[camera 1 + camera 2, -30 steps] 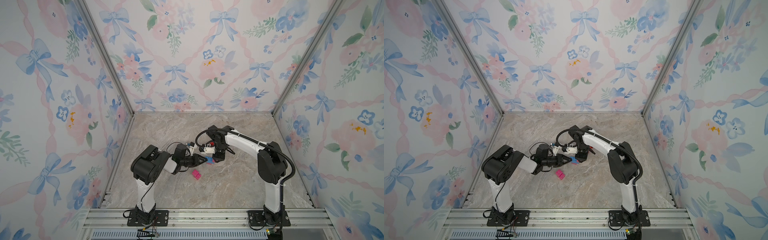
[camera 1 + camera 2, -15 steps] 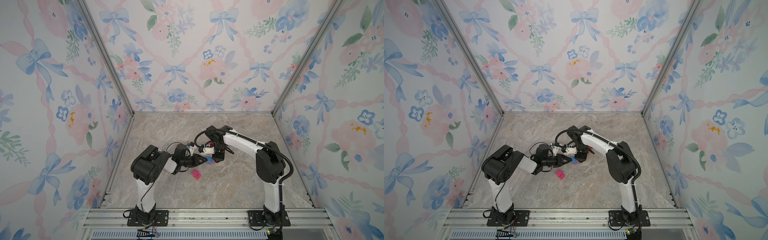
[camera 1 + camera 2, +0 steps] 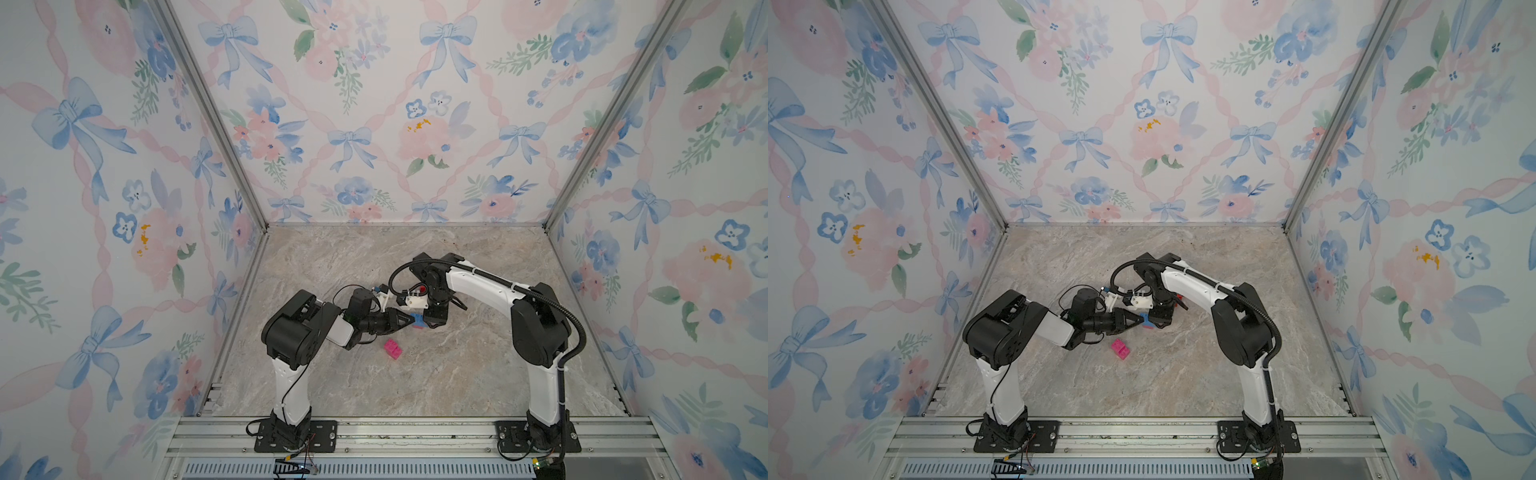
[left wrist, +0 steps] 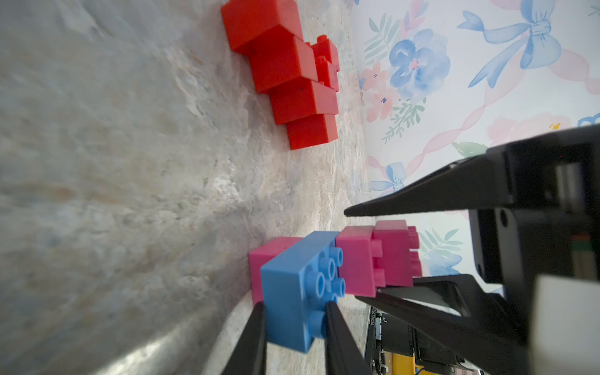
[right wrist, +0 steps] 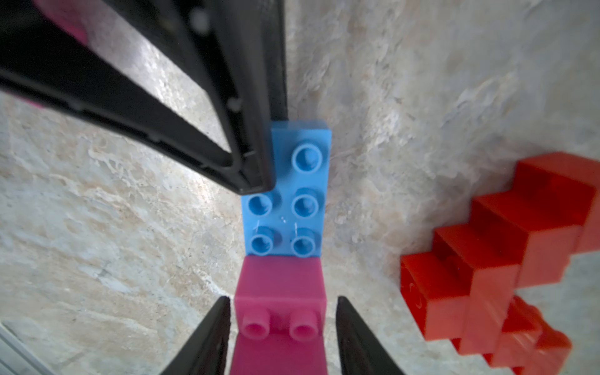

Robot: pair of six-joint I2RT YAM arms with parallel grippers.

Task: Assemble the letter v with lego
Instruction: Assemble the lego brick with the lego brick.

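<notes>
At mid-counter (image 3: 457, 374) the left hand (image 4: 294, 306) is clenched on the blue brick (image 5: 305, 181) — pink bricks (image 5: 279, 282) joined at its end, the right hand (image 5: 282, 302) straddling them released, fingers clear — red stepped stack (image 5: 487, 259) nearby.

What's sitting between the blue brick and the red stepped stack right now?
Nothing. Only bare marble tabletop separates the blue brick from the red stepped stack. Both wrist views show that stretch bare.
</notes>
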